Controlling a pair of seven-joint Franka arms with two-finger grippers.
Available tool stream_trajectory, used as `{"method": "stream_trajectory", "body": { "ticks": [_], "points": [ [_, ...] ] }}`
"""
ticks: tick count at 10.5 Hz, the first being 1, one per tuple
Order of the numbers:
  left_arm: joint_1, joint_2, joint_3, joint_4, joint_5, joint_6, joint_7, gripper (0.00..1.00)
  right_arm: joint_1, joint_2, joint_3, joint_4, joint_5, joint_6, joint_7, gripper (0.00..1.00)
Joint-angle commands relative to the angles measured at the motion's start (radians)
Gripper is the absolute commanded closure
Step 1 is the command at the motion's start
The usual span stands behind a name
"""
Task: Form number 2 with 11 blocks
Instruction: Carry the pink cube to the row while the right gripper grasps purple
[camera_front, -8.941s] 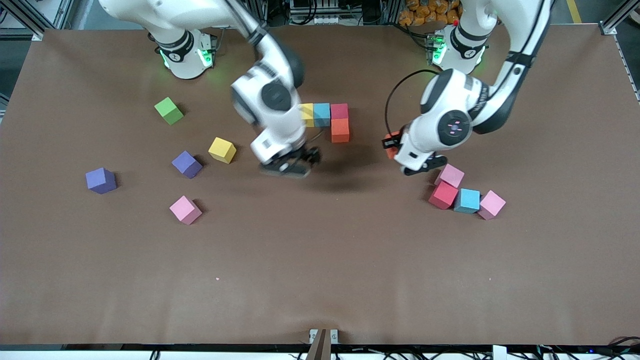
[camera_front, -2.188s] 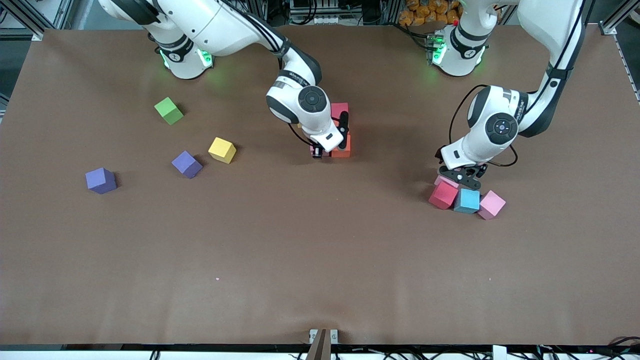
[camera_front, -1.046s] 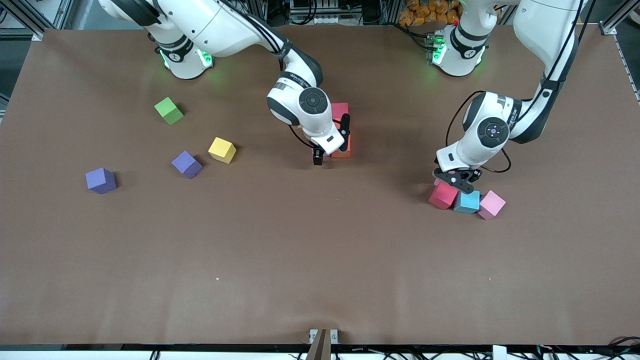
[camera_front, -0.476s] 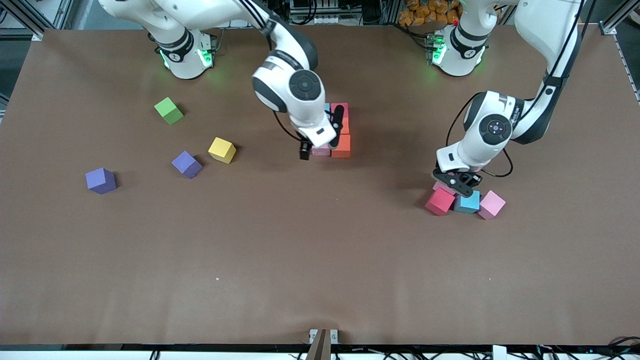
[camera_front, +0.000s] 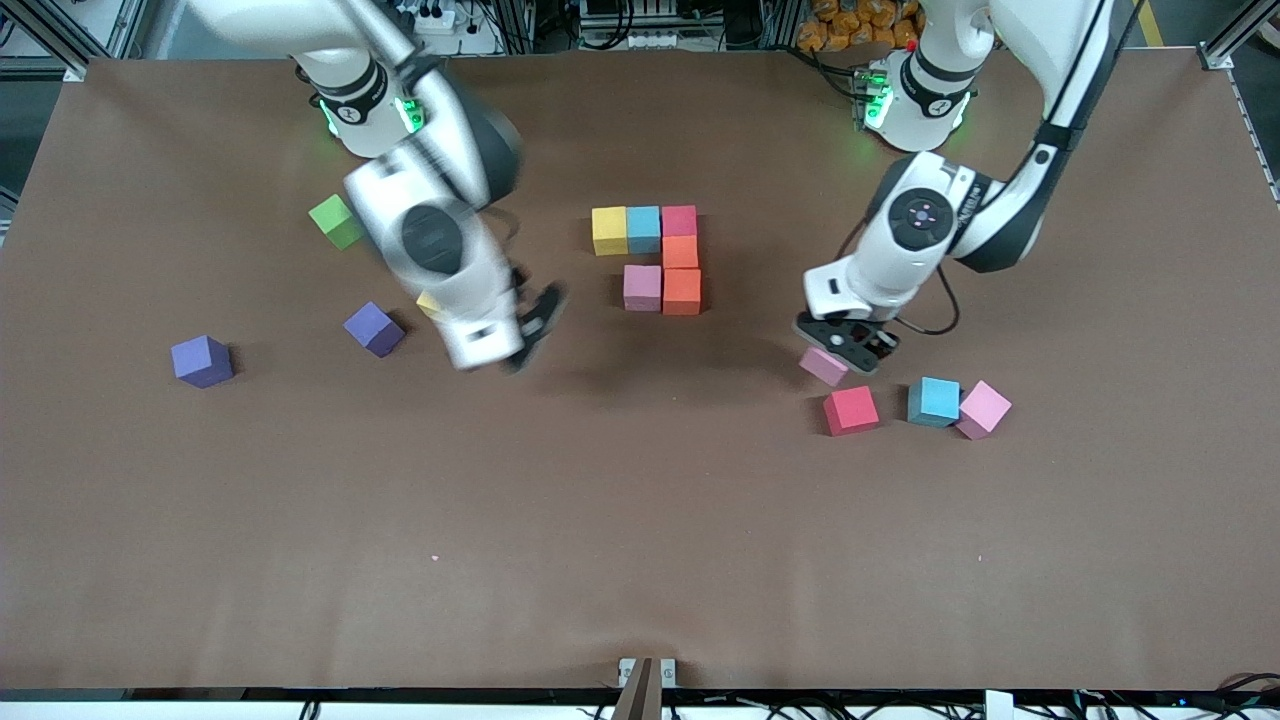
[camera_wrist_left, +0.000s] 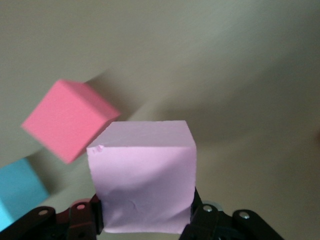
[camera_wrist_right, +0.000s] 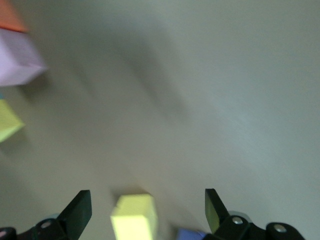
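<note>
left end effector (camera_front: 845, 347) grips tilted pink cube (camera_front: 823, 366).

I can read no text, label, brand, number or sign in any of my views.

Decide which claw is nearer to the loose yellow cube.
Right. The open right claw hangs just over the loose yellow cube; the left claw, holding a pink cube, is over the table toward the left arm's end.
</note>
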Motion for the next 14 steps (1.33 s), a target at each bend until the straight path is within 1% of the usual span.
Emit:
{"method": "stream_trajectory", "body": {
  "ticks": [1, 2, 4, 5, 7, 8, 9, 11, 14],
  "points": [
    [-0.067, 0.029, -0.015, 0.097, -0.07, -0.078, -0.134, 0.74, -0.156, -0.019, 0.018, -0.057, 0.022, 0.014, 0.003, 0.0],
    [-0.12, 0.038, -0.013, 0.139, -0.105, -0.123, -0.185, 0.76, -0.204, -0.033, 0.018, -0.107, 0.022, 0.034, 0.003, 0.0],
    [-0.206, 0.06, -0.01, 0.22, -0.11, -0.178, -0.229, 0.76, -0.262, -0.091, 0.019, -0.251, 0.022, 0.112, 0.001, 0.0],
    [-0.242, 0.081, -0.012, 0.254, -0.1, -0.18, -0.231, 0.76, -0.266, -0.131, 0.019, -0.335, 0.022, 0.164, 0.001, 0.0],
    [-0.329, 0.127, -0.009, 0.321, -0.083, -0.18, -0.211, 0.75, -0.286, -0.18, 0.019, -0.465, 0.022, 0.245, -0.001, 0.0],
    [-0.345, 0.143, -0.01, 0.347, -0.056, -0.18, -0.205, 0.76, -0.286, -0.204, 0.019, -0.54, 0.022, 0.324, -0.001, 0.0],
    [-0.365, 0.152, -0.01, 0.363, -0.043, -0.18, -0.2, 0.76, -0.286, -0.217, 0.019, -0.59, 0.022, 0.378, -0.001, 0.0],
    [-0.406, 0.185, -0.012, 0.398, -0.026, -0.18, -0.165, 0.76, -0.293, -0.231, 0.019, -0.632, 0.022, 0.402, -0.004, 0.0],
    [-0.464, 0.262, -0.008, 0.481, -0.023, -0.18, -0.119, 0.77, -0.315, -0.231, 0.016, -0.72, 0.022, 0.541, -0.049, 0.0]
  ]
}}
